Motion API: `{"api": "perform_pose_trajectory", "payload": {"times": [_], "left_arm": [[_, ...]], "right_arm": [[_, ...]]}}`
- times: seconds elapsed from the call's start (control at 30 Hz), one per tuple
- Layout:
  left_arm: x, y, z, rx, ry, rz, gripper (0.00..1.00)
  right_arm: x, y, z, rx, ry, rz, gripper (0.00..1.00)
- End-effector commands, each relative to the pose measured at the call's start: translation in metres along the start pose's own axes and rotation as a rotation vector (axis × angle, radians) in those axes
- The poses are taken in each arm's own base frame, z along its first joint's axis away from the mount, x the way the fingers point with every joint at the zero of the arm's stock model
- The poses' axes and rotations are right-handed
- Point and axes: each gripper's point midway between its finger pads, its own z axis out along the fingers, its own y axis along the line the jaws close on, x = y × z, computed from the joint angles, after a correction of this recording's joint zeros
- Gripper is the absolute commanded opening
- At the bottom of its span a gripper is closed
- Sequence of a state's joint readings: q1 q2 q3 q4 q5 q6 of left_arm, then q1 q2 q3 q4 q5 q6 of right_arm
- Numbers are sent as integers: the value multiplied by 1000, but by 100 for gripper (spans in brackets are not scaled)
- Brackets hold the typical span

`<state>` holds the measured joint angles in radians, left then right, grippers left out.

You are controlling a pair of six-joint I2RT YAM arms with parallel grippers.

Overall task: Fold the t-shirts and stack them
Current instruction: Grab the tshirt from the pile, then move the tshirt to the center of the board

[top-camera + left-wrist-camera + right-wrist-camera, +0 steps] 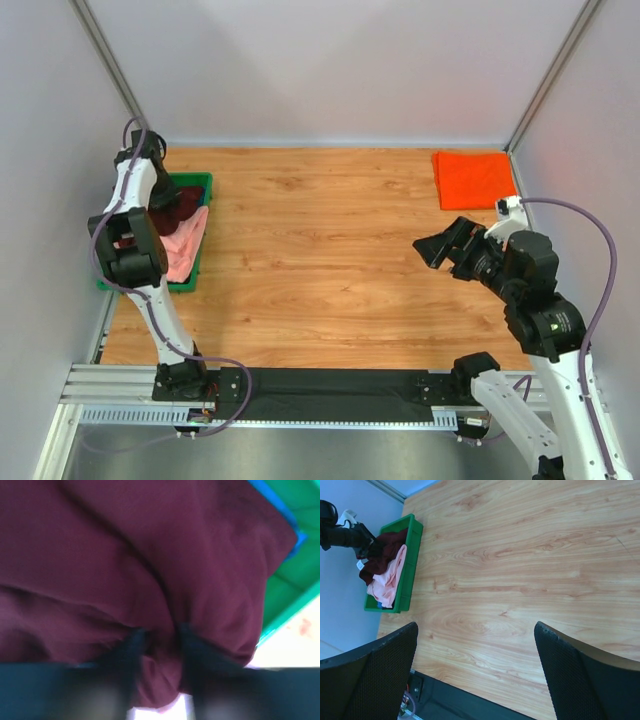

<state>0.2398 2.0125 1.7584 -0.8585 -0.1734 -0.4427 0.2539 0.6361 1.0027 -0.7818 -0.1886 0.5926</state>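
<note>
So the maroon shirt (125, 555) lies in the green tray (409, 570) right under our left claw (159, 632), a fold bunched between its fingers (127, 655), though we can't tell if it's pinched tight. The right claw (476, 627) hangs wide, well apart.

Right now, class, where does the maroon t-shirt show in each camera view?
Top external: maroon t-shirt far left, in the green tray.
Left wrist: maroon t-shirt fills most of the picture.
Right wrist: maroon t-shirt small, upper left.
Shared landmark: the green tray.
</note>
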Motion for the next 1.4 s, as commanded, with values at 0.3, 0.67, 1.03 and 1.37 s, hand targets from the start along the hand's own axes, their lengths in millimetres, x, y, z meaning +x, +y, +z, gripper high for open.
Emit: {"api": "perform_pose_trajectory", "payload": {"times": [0.3,0.67,1.03,1.37], "left_arm": [[-106,-108,-329,698,-656,116,0],[129,-211,-379,1282,-349,459,3],[334,-175,-179,1036,243,515,59],[366,-225,-162,1059,275,569,65]], "right_arm": [[-31,19,-9,-33,-80,-50,100],[-17,-10,4,84,-30,-55,100],[54,-85,42,298,143,5,96],[70,-170,117,546,184,140,71]]}}
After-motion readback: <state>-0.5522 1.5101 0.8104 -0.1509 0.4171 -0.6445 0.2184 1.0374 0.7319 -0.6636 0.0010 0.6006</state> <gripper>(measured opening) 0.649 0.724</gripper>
